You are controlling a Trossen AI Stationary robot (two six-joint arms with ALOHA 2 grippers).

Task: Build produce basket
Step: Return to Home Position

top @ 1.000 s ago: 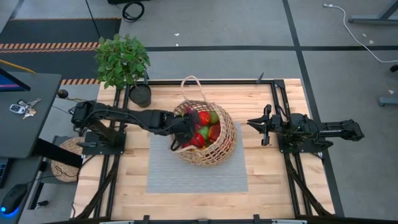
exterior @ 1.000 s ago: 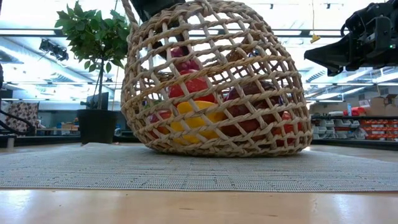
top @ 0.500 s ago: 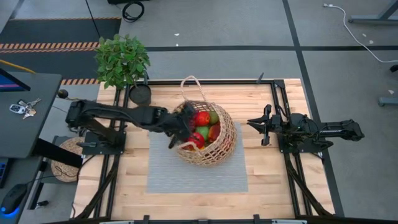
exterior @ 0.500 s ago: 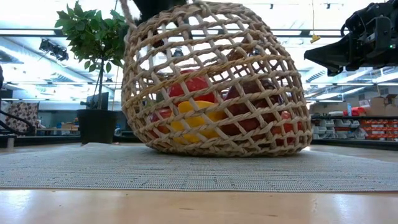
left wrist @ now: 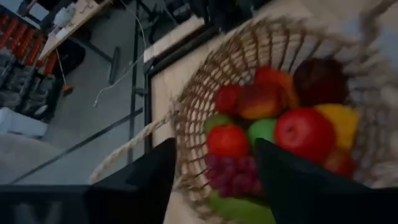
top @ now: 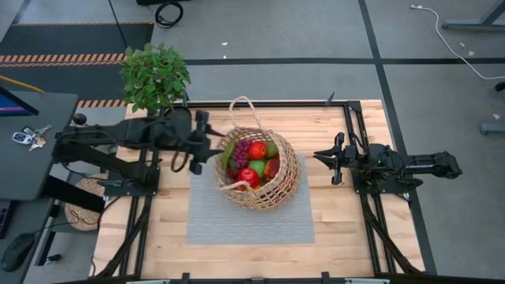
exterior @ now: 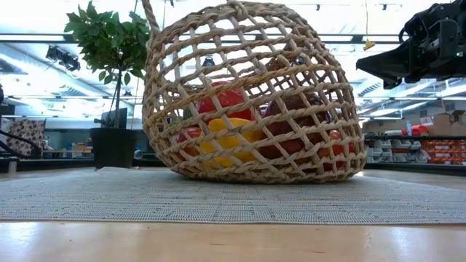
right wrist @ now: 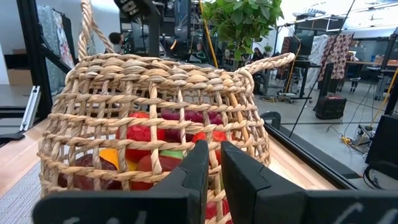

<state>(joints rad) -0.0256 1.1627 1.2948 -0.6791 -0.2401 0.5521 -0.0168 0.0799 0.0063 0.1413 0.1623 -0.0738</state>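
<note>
table (top: pixel 339 229): wood | mat (top: pixel 252 225): grey, under basket (top: pixel 290 172) | plant (top: pixel 155 75): table corner

Basket (top: pixel 293 170) on grey mat (top: pixel 252 225), mid-tabletop (top: pixel 339 233), full of produce (top: pixel 251 161). Left hand (top: pixel 211 151) just beside rim, outside. Right hand (top: pixel 333 158) well apart. Potted plant (top: pixel 154 75) at far corner.

The basket (top: pixel 289 180) is rough, matt tan wicker in an open weave, and the produce (left wrist: pixel 304 132) inside it looks like smooth plastic with a light gloss. Under the basket lies a grey mat (top: pixel 237 225) of finely ribbed, matt woven cloth. Around the mat, the tabletop (top: pixel 331 237) is pale wood planks, smooth with a faint sheen, framed by matt black metal rails (top: pixel 292 102).
</note>
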